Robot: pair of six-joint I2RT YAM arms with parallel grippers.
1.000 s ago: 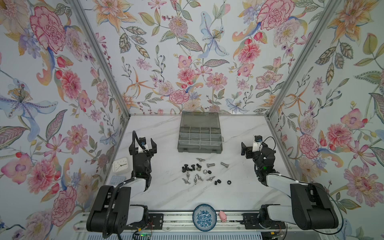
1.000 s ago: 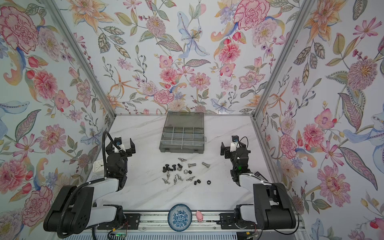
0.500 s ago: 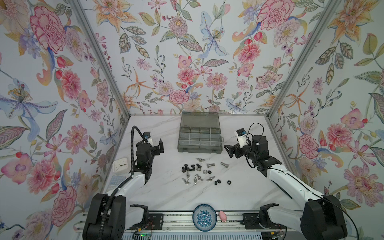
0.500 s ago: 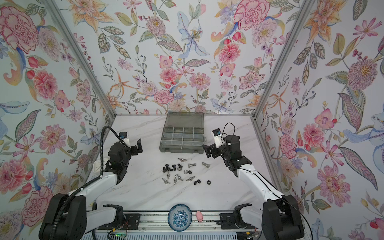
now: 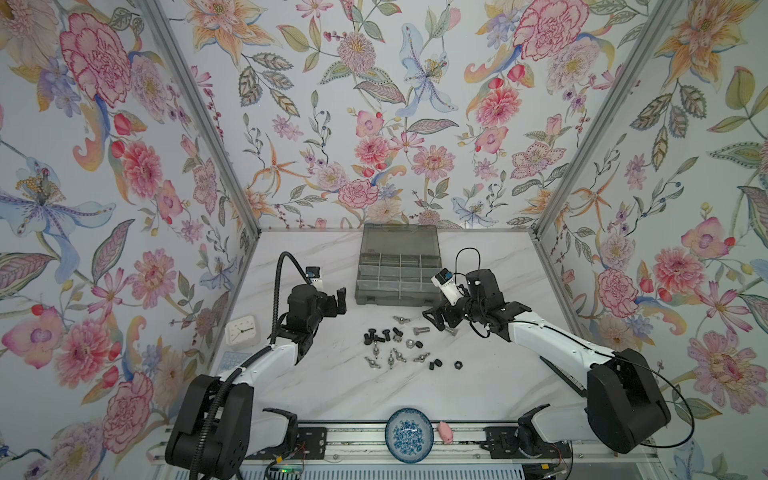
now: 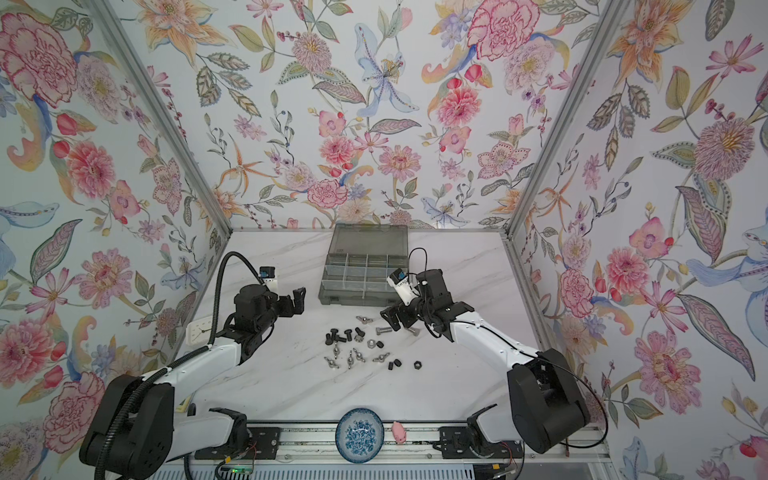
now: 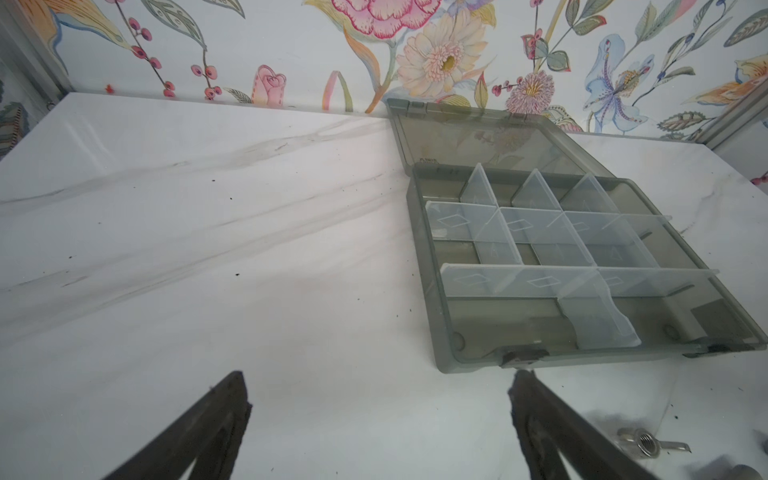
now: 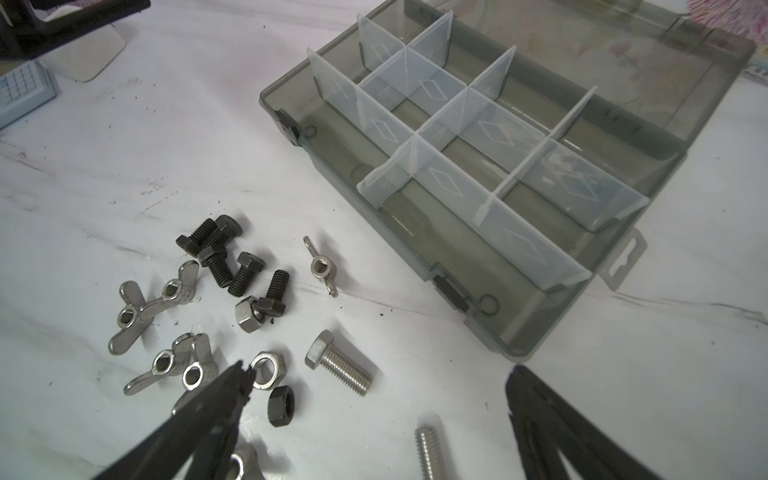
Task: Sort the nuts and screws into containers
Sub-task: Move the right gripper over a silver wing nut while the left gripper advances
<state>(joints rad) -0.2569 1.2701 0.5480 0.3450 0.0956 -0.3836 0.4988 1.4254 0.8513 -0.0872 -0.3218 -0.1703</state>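
The right end effector (image 5: 437,321), jaws spread wide and holding nothing, hangs low just in front of the near right corner of the organizer box (image 5: 395,297), poised over a silver screw (image 8: 338,368) with a second silver screw (image 8: 430,453) close under its wrist. The left end effector (image 5: 337,301), equally wide open and empty, hovers off the box's near left corner, above bare bench (image 5: 374,390). Sorting has not visibly begun: both wrist views show the compartments (image 8: 440,183) of the smoky grey box with nothing in them, its lid folded back toward the floral wall. Every piece of hardware in sight lies loose on the bench in front of the box: a tangle of black screws (image 8: 226,257), a scatter of silver wing nuts (image 8: 153,305) with one lone wing nut (image 8: 320,266) nearest the box, a silver hex nut (image 8: 269,370) and a black hex nut (image 8: 281,405) beside it, and more black nuts farther from the box in both top views. By this evidence the whole job lies ahead, with a first pick of a silver screw looking likely.
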